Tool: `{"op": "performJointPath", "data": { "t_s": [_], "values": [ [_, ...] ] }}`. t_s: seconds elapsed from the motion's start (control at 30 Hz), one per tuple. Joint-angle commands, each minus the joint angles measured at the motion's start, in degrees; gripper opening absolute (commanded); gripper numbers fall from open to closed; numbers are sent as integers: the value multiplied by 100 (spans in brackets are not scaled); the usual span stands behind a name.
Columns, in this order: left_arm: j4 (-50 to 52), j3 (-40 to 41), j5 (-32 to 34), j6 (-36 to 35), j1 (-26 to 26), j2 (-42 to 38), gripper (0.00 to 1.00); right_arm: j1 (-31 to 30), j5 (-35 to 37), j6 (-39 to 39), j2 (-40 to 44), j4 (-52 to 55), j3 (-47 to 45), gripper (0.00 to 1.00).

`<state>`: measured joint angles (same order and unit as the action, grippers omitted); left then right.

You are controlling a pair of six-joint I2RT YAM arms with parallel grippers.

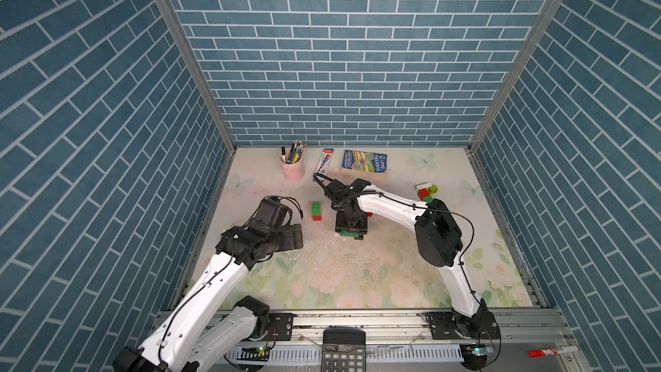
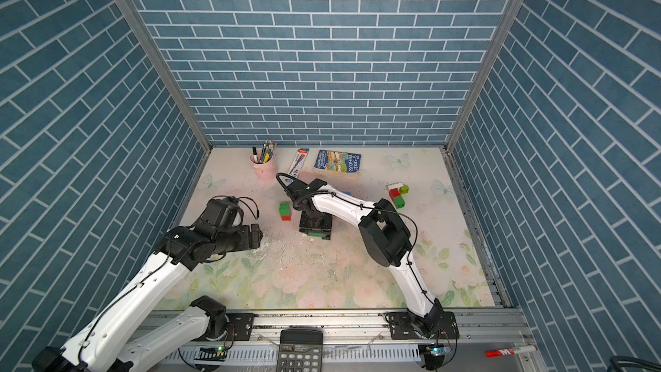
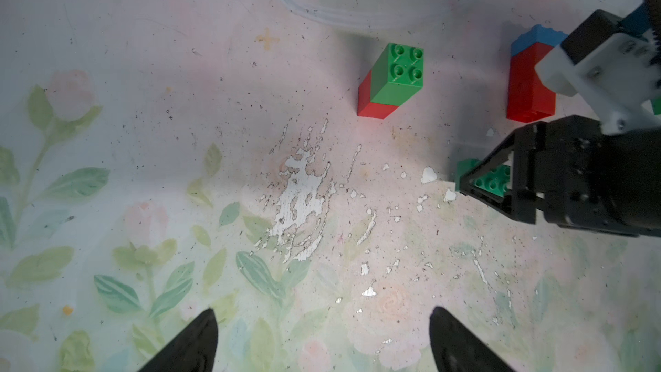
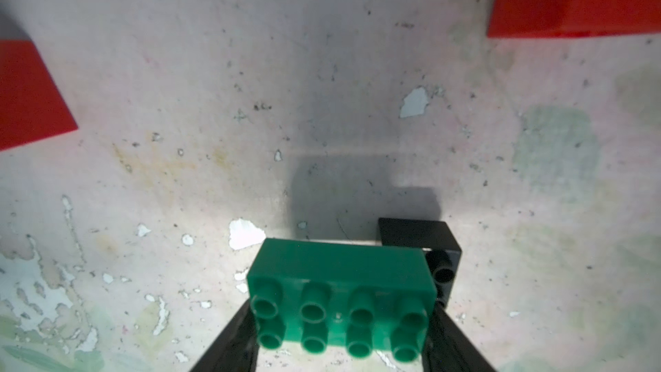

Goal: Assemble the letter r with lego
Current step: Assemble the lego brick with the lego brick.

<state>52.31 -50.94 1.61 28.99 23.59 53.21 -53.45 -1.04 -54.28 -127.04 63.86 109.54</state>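
Nearest, off the 6 o'clock edge of the table (image 1: 357, 280), a calculator (image 1: 343, 350) lay on the rail, with a marker (image 1: 552, 351) toward 5 o'clock. Neither was part of the job.

Next, at about 8 o'clock, the left claw (image 3: 322, 313) hung released and empty above the table, its jaws wide. I judged it was moving clear of the work yet turned toward the middle, ready to steady a piece.

Near the centre the right claw (image 4: 343, 338) pointed straight down, clenched on a dark green brick (image 4: 339, 266) by its two short ends. The studs faced up, probably so the brick could be pressed down squarely. A black brick (image 4: 418, 236) touched one end of it; whether the two were joined could not be told.

Toward 10 o'clock of that claw stood a green-on-red stack (image 1: 316, 211), upright and apart from both claws. Just beyond the claw stood a red-and-blue stack (image 3: 529, 80). Both looked like parts of the letter set out for joining.

Farther off, at 2 o'clock, a pile of bricks (image 1: 426, 192) in white, red, lime and green lay well apart, seemingly as stock.

Farthest, along the wall, the only container was a pink cup (image 1: 292, 169) at 11 o'clock, holding pens (image 1: 295, 150) upright. No lego was in it. A pen pack (image 1: 324, 162) and a book (image 1: 365, 162) lay flat around 12 o'clock.
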Motion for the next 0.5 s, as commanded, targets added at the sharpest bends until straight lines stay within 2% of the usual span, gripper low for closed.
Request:
{"op": "performJointPath", "data": {
  "t_s": [0.0, 0.27, 0.4, 0.47],
  "values": [
    [-387, -206, 48, -147, -319, 278, 94, 110, 211, 615, -44, 1136, 913, 31],
    [-1087, -352, -326, -117, -1032, 1122, 93, 467, 188, 1323, -672, 2313, 3108, 31],
    [-1412, -486, -745, -2, -1005, 1473, 93, 687, 177, 1534, -393, 2447, 3027, 31],
    [-1488, -600, -735, 38, -849, 1633, 93, 810, 234, 1619, -124, 2431, 2758, 31]
  ]
}}
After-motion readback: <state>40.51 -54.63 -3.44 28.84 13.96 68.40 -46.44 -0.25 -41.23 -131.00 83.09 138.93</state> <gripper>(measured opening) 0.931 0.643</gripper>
